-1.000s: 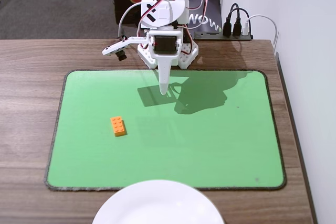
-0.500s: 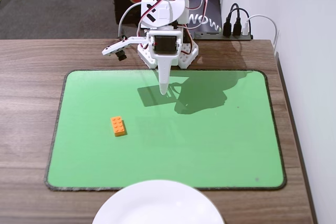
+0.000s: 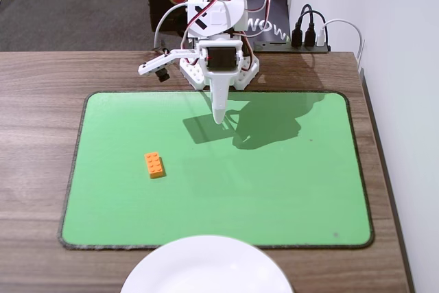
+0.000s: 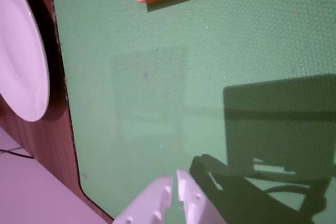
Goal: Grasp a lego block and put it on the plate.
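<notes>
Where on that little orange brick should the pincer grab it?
Probably across the two long sides of the lego block, coming straight down from above. It lies flat, studs up, alone on the green mat, so its narrow width suits the pincer and nothing blocks either side.

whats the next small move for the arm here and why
Probably swing the gripper toward the lego block, down and to the left in the fixed view, opening it on the way. It hangs near the far edge of the green mat, apart from the block, and its fingertips look closed in the wrist view. The plate holds nothing yet.
</notes>
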